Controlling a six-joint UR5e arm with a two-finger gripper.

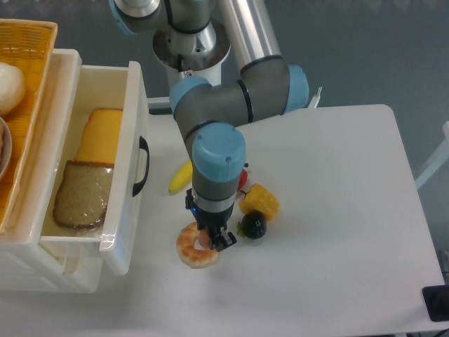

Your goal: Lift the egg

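The egg (190, 251) is a small pinkish-brown oval at my gripper's fingers. It is near the front of the white table, just right of the open drawer. My gripper (216, 240) points straight down over a bread ring's right half, and its dark fingers reach the egg. The wrist hides most of the fingers, so I cannot tell how the jaws stand or whether they hold the egg.
A yellow bell pepper and a small dark round fruit (253, 225) lie just right of the gripper. A yellow piece (180, 177) and a red piece (243, 180) lie behind it. The open white drawer (133, 119) at left holds bread (83, 194) and cheese (100, 137). A basket (31, 42) holds a white lump (8, 88).
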